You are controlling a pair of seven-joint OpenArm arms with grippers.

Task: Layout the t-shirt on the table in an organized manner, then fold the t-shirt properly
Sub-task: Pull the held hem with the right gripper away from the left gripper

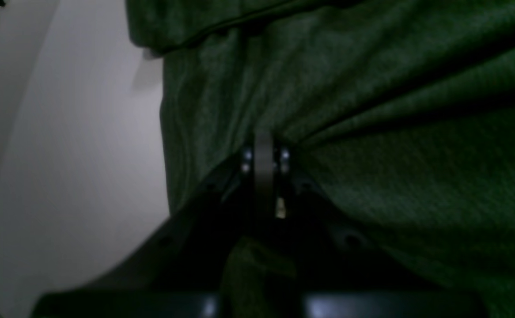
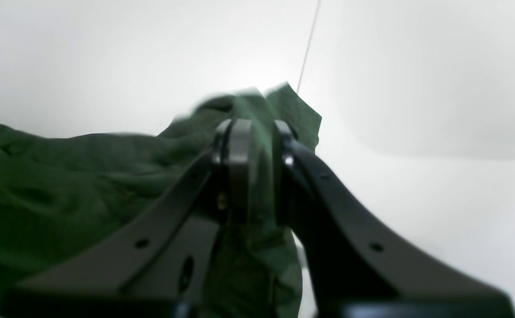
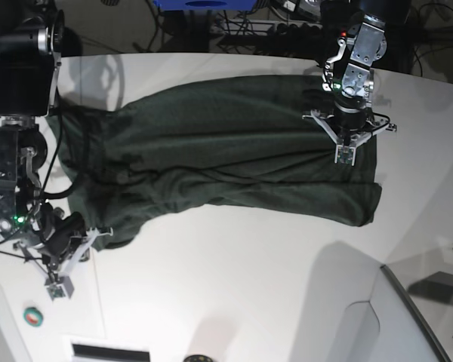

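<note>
While the left jaw pinches the t-shirt [image 3: 219,151] and the right holds nothing, nine and three o'clock on the worktop [image 3: 249,294], we note spreading unfinished, folding unstarted.

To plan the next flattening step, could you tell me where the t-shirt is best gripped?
Probably the bunched corner of the t-shirt beside the right gripper, approached from the table's bare side: that part is crumpled, while the rest lies spread out.
</note>
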